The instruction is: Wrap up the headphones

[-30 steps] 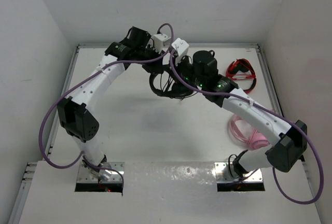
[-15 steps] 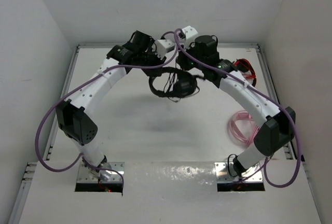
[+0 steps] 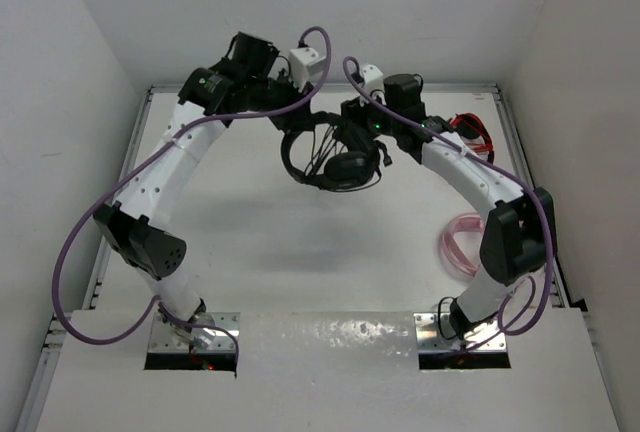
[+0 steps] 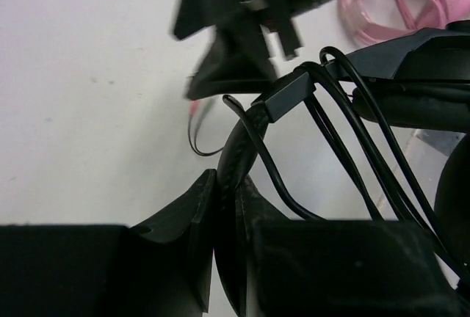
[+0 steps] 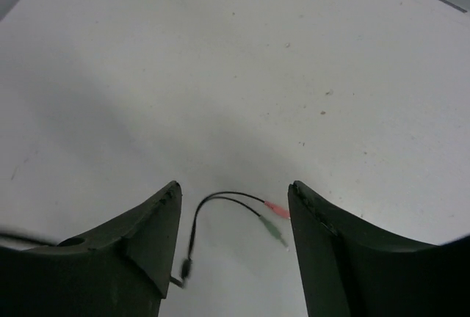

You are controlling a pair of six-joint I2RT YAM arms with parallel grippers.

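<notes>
The loose end of the cable [image 5: 197, 218] looks like the next thing to catch. The right gripper [image 5: 233, 192], fingers spread and holding nothing, should drop over the wire just behind the plugs [image 5: 273, 218] (one pink, one green, lying on the table [image 5: 220, 53]) and close there, so the next loop winds without slack. The left gripper [image 4: 224, 185] pinches the headband [image 4: 236, 159] of the headphones [image 3: 335, 157], which seem lifted over the far middle of the table, between both grippers.
</notes>
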